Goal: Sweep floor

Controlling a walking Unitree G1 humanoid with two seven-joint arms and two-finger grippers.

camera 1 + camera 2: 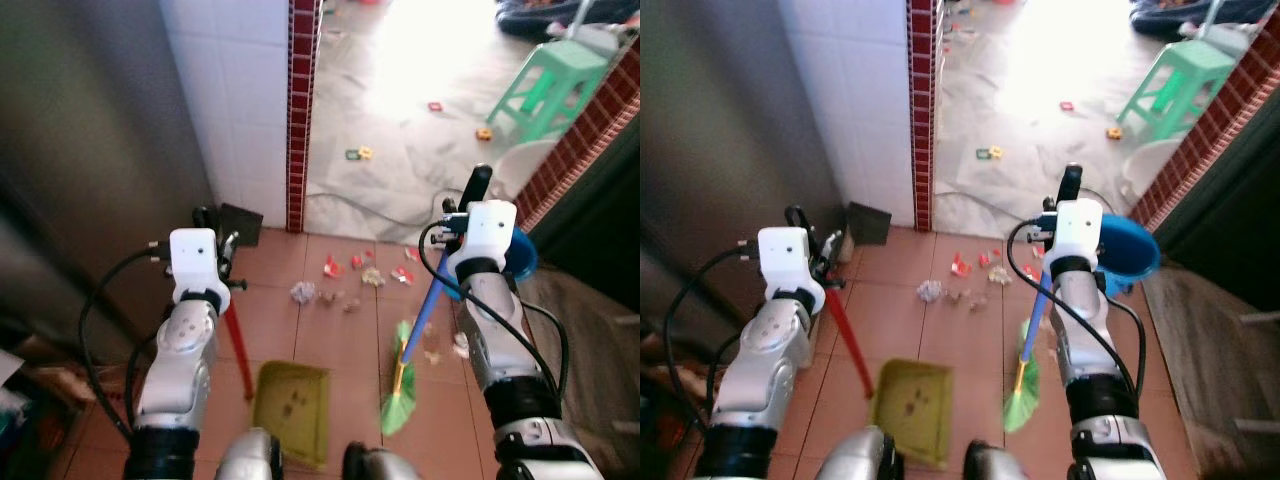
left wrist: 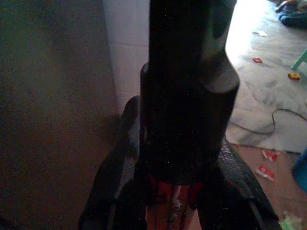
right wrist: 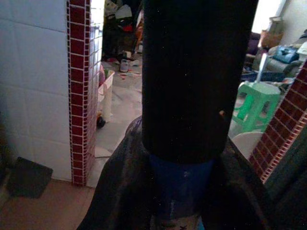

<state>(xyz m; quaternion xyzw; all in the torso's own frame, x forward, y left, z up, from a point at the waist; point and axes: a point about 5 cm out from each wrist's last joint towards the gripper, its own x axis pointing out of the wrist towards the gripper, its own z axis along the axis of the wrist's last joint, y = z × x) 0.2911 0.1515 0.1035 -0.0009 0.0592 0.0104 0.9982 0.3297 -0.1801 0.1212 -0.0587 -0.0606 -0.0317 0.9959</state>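
Left eye view showed the right pincer (image 1: 478, 190) pinching the broom (image 1: 412, 355) and the left pincer (image 1: 212, 222) pinching the dustpan (image 1: 290, 405); litter (image 1: 345, 283) lay unswept farther ahead, so sweeping seemed barely begun.

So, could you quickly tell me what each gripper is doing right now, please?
Left gripper: closed on the dustpan's red handle.
Right gripper: closed on the broom's blue handle.
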